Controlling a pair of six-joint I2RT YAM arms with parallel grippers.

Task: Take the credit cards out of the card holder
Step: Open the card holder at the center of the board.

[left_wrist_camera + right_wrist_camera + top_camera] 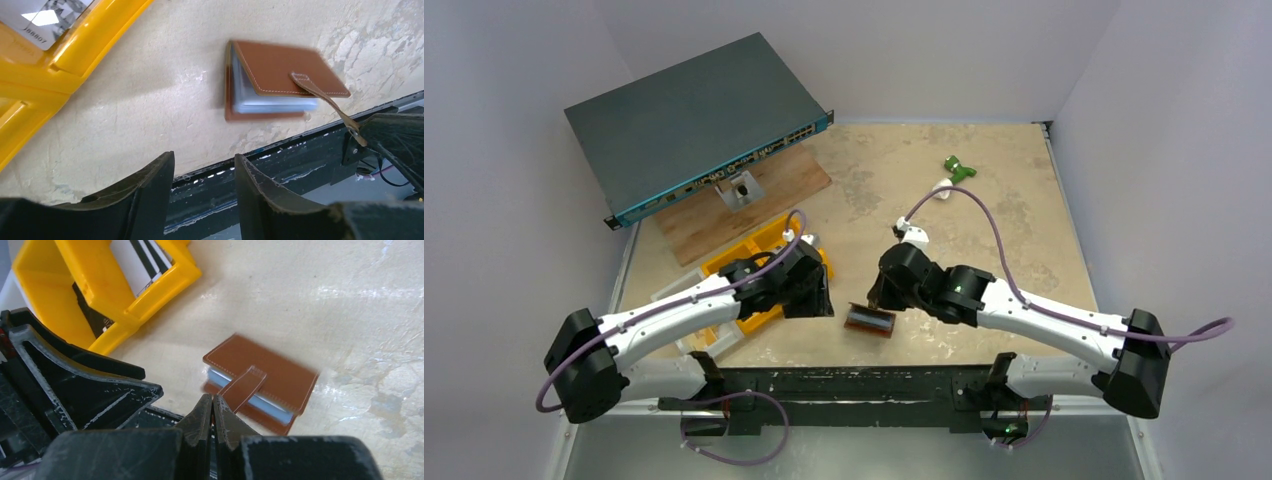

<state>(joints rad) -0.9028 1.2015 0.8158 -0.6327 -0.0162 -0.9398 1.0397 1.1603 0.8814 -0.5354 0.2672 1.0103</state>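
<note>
- Two claws flank a small brown leather bifold card holder [280,62], which hangs above the mottled beige bench [150,100] near its front edge.
- Pressed together, the right claw [213,402] pinches the holder's strap tab [245,385] (pulled taut).
- Spread and holding nothing: the left claw [204,162].
- Inside the holder, pale grey-blue credit cards [272,102] show their edges.

Soft, even overhead light filled the top view, and shadows were faint. In both wrist views motion blur smeared the wallet [280,80], which threw a dim shadow toward 9 o'clock in the left one. Glare streaked the worktop [360,290] at 1 o'clock in the right.
</note>
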